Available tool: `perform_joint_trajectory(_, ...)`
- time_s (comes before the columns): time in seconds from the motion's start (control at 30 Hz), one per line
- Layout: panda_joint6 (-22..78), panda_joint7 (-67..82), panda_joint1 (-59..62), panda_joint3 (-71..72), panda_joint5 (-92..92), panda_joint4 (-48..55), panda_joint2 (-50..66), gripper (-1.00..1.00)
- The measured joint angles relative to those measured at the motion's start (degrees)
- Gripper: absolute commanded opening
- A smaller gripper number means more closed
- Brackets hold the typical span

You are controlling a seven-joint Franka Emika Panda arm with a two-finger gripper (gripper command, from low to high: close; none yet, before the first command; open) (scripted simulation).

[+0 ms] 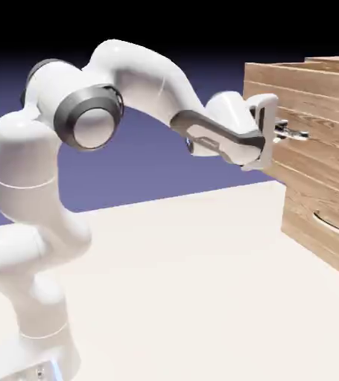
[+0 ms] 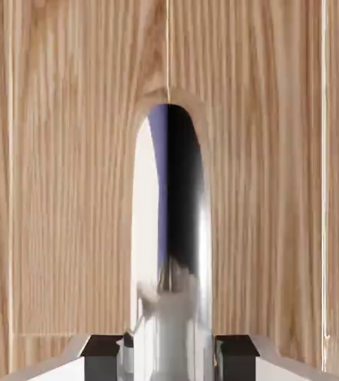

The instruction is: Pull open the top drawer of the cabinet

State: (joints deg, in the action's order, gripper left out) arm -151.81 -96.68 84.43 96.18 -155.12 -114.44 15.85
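At the exterior view's right stands the cabinet (image 1: 328,186), made of light wood-grain planks. Its top drawer (image 1: 314,111) sticks out of the cabinet toward the arm, and its open upper edge shows. My gripper (image 1: 290,133) is at the drawer's front, shut on the slim bar handle (image 1: 297,134). In the hand view the wood front (image 2: 60,186) fills the picture. The shiny handle (image 2: 173,223) runs up the middle, and its near end sits between my two dark fingertips (image 2: 101,356).
The lower drawer with its curved silver handle (image 1: 331,223) sits flush below the top one. The pale table (image 1: 187,283) stretches from the robot's base to the cabinet's foot. The arm's elbow (image 1: 90,115) stands high at the left.
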Motion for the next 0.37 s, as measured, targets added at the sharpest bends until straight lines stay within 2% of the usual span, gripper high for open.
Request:
perform_joint_trajectory(0.27,3.95,7.13,14.99,16.61,2.23,-8.67,7.38,-1.0)
perform_joint_trajectory(0.3,4.38,7.9,16.18,17.96,2.49,-9.65,8.27,1.0)
perform_joint_trajectory(0.37,4.42,7.86,16.2,17.96,2.47,-9.66,8.27,1.0)
